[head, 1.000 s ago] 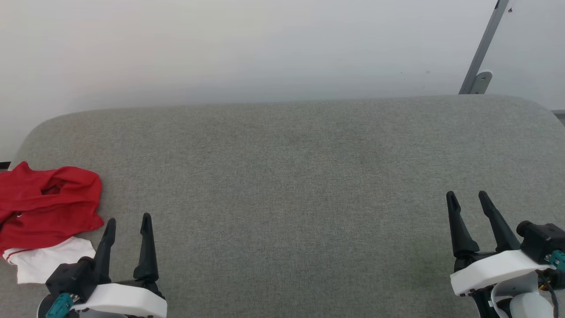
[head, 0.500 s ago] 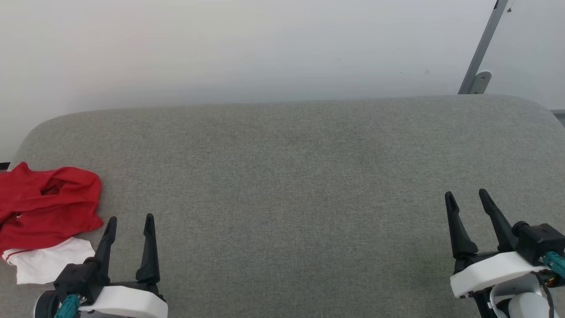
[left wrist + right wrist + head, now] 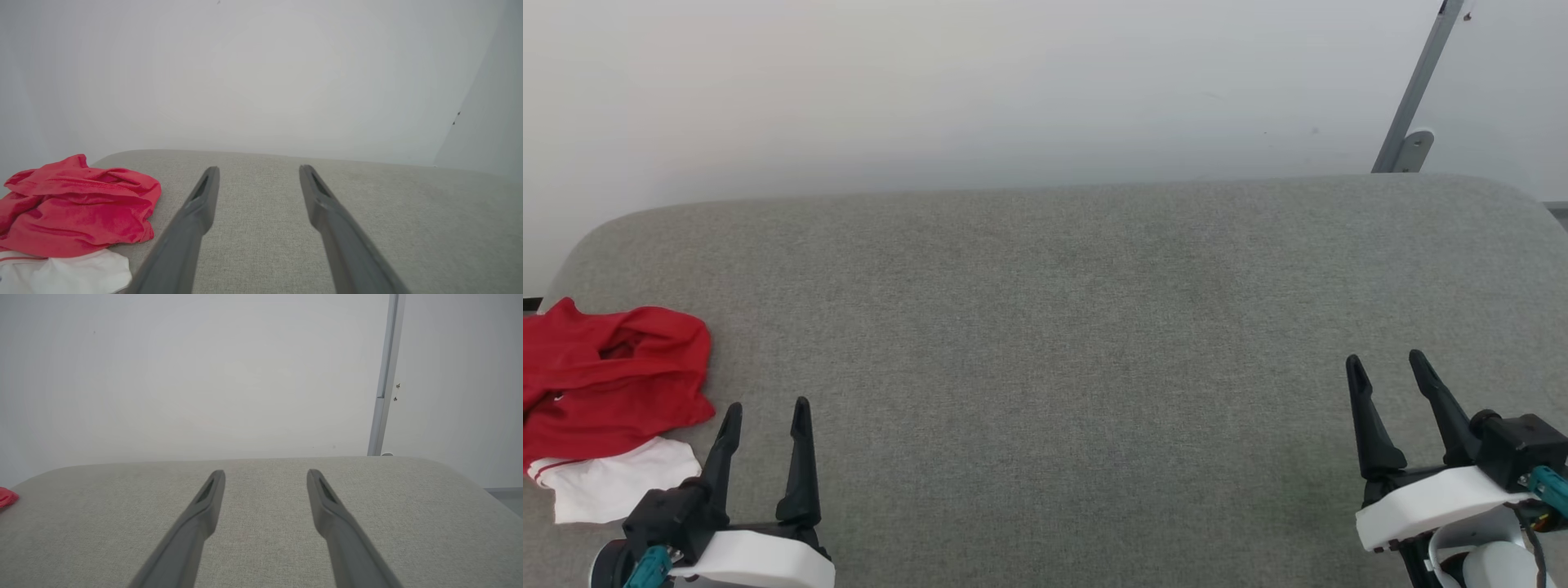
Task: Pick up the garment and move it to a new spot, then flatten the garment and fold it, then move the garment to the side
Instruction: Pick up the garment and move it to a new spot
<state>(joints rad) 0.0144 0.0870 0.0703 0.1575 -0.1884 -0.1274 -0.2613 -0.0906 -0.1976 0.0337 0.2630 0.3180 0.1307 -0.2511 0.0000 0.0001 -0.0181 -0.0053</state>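
My left gripper (image 3: 768,404) has its jaws spread wide and holds nothing, poised over the grey fabric-covered surface (image 3: 1045,310). My right gripper (image 3: 1385,357) is spread just as wide and empty, well apart on the far side. The red-and-white garment (image 3: 609,384) lies crumpled at the surface's left edge, near my left fingers and untouched.

Left tool (image 3: 767,405) and right tool (image 3: 1386,358) hover well above the surface, fingers parted, pointing forward, holding nothing.
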